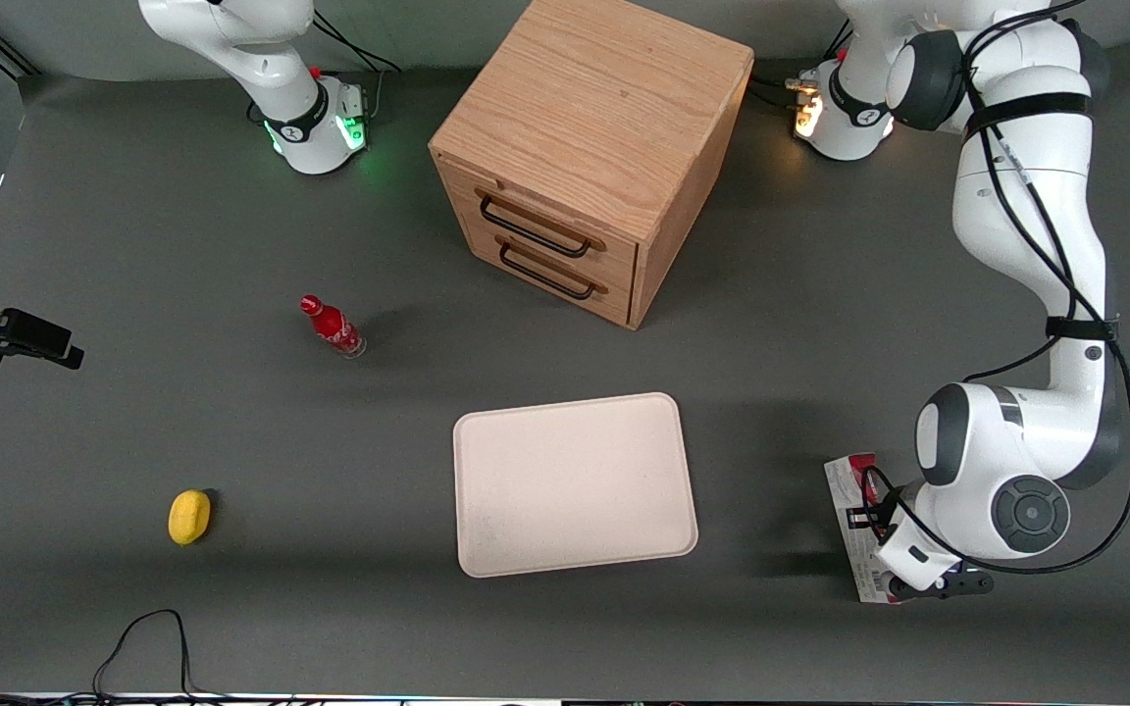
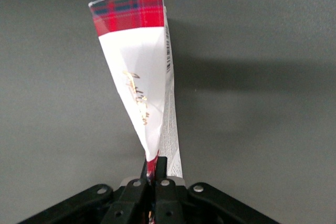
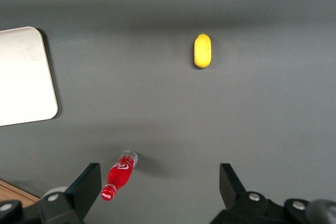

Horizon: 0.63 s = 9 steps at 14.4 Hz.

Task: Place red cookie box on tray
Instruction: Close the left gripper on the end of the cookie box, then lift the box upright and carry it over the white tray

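Note:
The red cookie box point(image 1: 854, 510) is a long flat box, red with white panels, toward the working arm's end of the table, beside the tray. Part of it is hidden under the arm in the front view. In the left wrist view the box point(image 2: 137, 77) sticks out from my left gripper point(image 2: 154, 167), whose fingers are shut on the box's near end. In the front view my left gripper point(image 1: 894, 549) is over the box. The pale cream-pink tray point(image 1: 575, 480) lies flat in the middle of the table; nothing is on it.
A wooden two-drawer cabinet point(image 1: 590, 157) stands farther from the front camera than the tray. A small red bottle point(image 1: 332, 326) and a yellow lemon-like object point(image 1: 189, 516) lie toward the parked arm's end. A black cable point(image 1: 148, 637) lies at the near edge.

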### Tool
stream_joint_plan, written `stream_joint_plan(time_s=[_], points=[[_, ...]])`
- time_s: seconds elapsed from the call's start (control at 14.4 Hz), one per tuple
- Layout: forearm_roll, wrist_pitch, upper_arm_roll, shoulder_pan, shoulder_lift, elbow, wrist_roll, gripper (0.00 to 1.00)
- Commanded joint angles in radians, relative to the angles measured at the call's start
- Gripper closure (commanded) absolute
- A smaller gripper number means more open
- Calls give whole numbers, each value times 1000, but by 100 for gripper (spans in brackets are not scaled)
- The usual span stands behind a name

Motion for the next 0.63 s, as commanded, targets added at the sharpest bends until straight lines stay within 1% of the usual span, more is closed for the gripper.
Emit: stream_joint_plan(time_s=[0.0,0.21,0.42,0.56], points=[[-2,-154,1,-1,-60,62,-8,100],[-2,-355,-2,-1,-128,140,-4,100],[-8,-491,-2,-1,-301,139,-4,100],[-7,-585,-2,-1,-393,137,-6,100]])
